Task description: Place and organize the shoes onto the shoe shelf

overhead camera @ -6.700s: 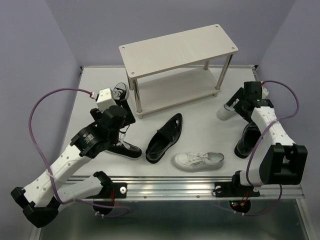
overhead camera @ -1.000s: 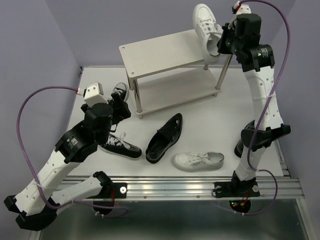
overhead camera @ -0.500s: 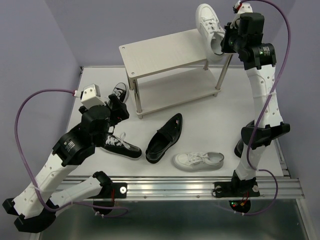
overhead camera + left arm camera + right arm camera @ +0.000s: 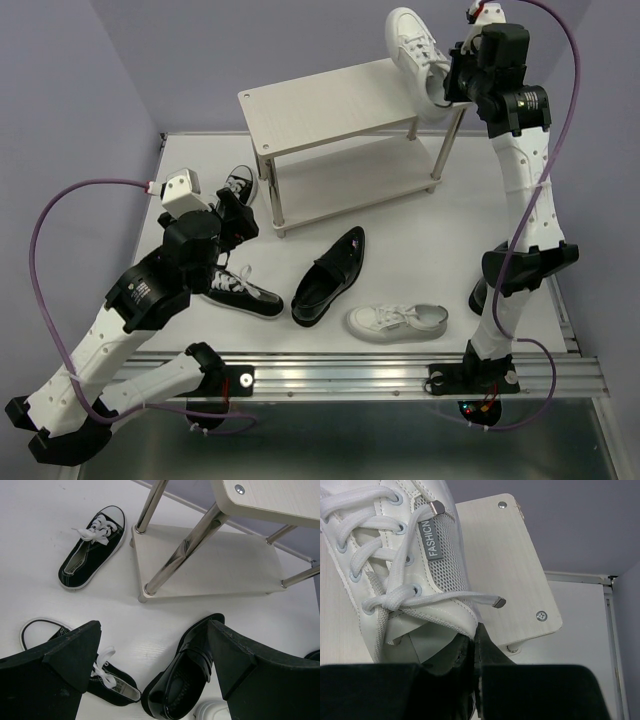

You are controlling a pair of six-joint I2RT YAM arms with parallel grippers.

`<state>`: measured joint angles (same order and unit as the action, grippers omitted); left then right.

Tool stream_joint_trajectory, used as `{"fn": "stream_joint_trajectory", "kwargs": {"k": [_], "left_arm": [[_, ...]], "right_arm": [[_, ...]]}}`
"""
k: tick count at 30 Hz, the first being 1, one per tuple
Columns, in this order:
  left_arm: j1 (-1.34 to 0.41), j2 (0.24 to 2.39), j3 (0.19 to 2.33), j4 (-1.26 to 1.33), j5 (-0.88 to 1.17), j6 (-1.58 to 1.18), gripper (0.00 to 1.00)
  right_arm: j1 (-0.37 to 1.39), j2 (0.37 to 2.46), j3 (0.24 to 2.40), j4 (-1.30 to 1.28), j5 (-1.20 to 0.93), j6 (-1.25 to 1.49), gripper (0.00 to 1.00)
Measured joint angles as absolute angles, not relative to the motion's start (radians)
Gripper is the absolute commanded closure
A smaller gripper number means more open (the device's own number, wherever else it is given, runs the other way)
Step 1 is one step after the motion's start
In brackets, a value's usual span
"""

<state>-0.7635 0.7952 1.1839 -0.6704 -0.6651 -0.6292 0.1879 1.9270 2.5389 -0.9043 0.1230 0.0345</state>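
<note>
Wording: "FASHION" in white capitals, the last letters a little unclear
Carrier: small grey fabric tab (image 4: 434, 539)
Tab's place: side of the white lace-up leather sneaker (image 4: 447, 575), just beside its eyelets

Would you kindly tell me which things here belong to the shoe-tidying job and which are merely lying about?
Job: shelf; raised white sneaker, in the right gripper; flat white sneaker; far canvas sneaker; near canvas sneaker; middle loafer; right loafer, mostly hidden.
Merely there: purple cables; metal rail.
</note>
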Motion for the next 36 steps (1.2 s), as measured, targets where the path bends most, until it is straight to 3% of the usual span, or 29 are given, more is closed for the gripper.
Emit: {"fn": "stream_joint_trajectory", "kwargs": {"k": [1,2,7,17,22,27,36], "left_arm": [[-0.764,0.795,1.184,-0.670,-0.665,-0.631,0.01],[-0.764,0.795,1.184,-0.670,-0.665,-0.633,0.01],[-0.764,0.795,1.184,-0.670,-0.665,-0.638,0.01],[-0.764,0.794,1.184,-0.671,-0.665,-0.652,0.01],[-0.764,0.794,1.184,-0.671,-0.665,-0.656,0.01],[-0.764,0.804,1.184,-0.670,-0.663,-0.653,0.01],[-0.764,0.857,1.198,-0.656,-0.659,-0.603,0.01]], "right_arm": [[0.187,1.927,2.539,-0.904,0.123,0.033,0.71],[0.187,1.927,2.539,-0.904,0.122,0.032,0.63],[0.186,1.927,2.539,-0.844,0.115,0.039,0.38],[0.184,1.927,2.539,-0.767,0.094,0.060,0.22],[0.184,1.909,2.536,-0.755,0.081,0.084,0.05],[0.184,1.789,2.460,-0.765,0.048,0.126,0.00],[0.184,1.326,1.963,-0.803,-0.083,0.212,0.00]]}}
